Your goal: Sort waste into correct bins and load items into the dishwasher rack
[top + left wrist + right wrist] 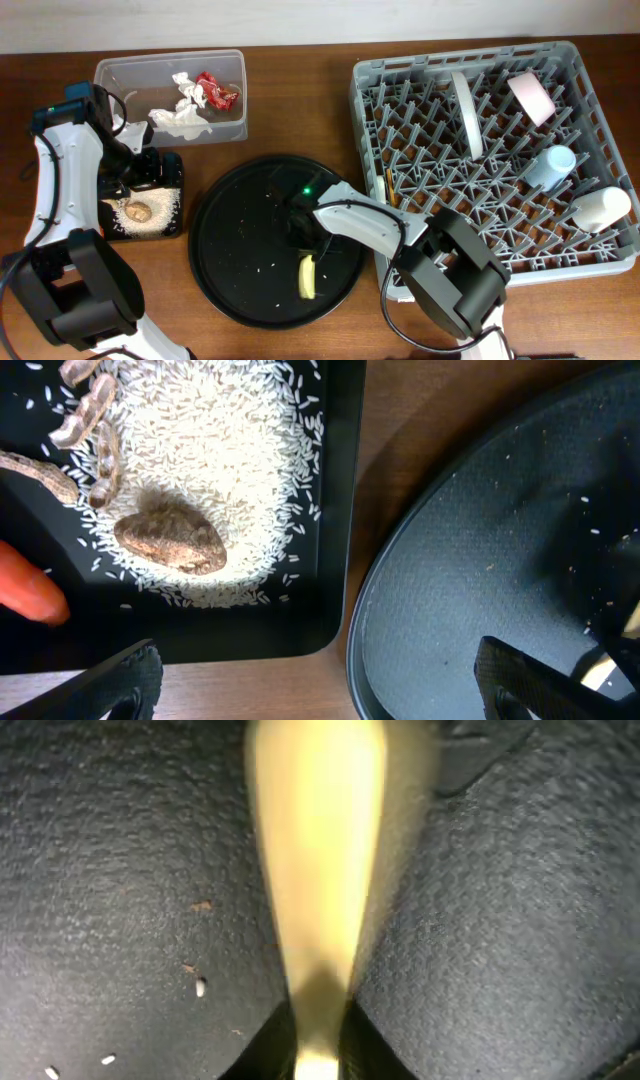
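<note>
Right wrist: right hand (318, 1055) pinches utensil (318, 850) by its thin end; it could pivot and drop onto tray (110, 870).

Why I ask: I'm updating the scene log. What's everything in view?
dishwasher rack: 1, grey, right side
white plate: 1, white, upright in rack
pink bowl: 1, pink, rack's far side
light-blue cup: 1, light blue, rack's right
white cup: 1, white, rack's right edge
clear tub: 1, clear, far left
red wrapper: 1, red, in tub
white tissue: 2 clumps, white, in tub
black rectangular tray: 1, black, left
pale grains: 1 pile, white, in that tray
brown lump: 1, brown, on grains
carrot: 1, orange, same tray
round tray: 1, black, centre
yellow utensil: 1, yellow, on round tray
left end effector: 1, black, open above rectangular tray
right end effector: 1, black, over utensil, grip unclear
</note>
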